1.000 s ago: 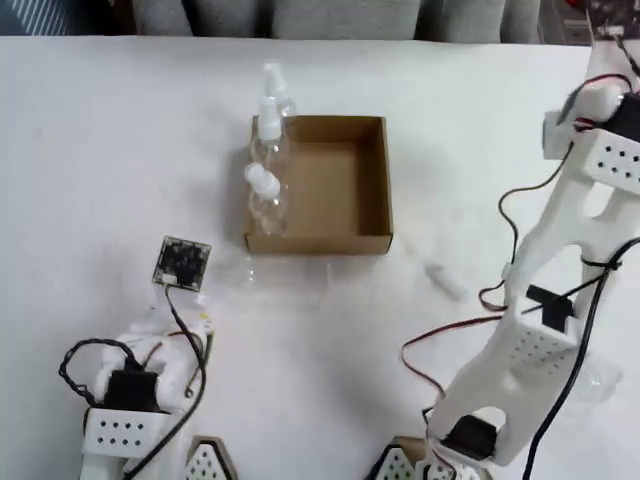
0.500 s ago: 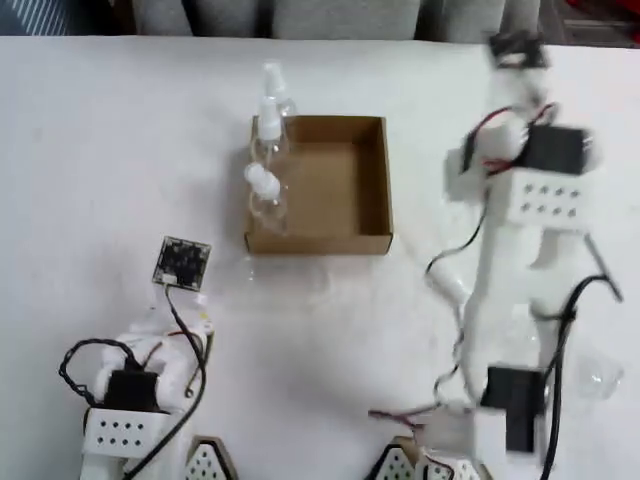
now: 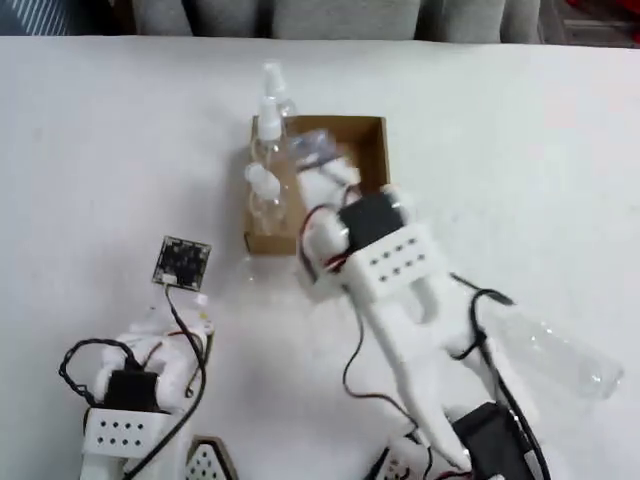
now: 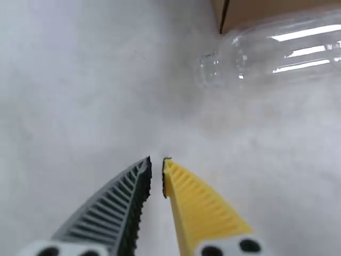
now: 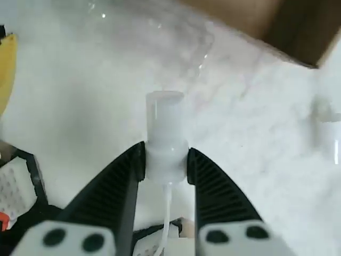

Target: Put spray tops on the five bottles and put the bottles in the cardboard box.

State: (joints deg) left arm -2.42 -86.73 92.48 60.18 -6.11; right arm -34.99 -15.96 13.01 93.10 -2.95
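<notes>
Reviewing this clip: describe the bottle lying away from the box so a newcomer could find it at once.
From the box mid-table, look to the near right, beside the outstretched arm: a clear bottle lies there on its side. The bottles by the box's left wall stand upright with white spray tops; this one lies alone.

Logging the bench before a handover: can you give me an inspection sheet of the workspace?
Surface: white table.
Job's things: box open; three topped bottles upright at one wall; a bottle lying by its corner, another by the right arm.
Clutter: nothing seen.
Hands: left hand shut over the table; right hand shut on spray top.
Cables: red and black, loose along both arms.
Surroundings: grey furniture behind the table.
</notes>
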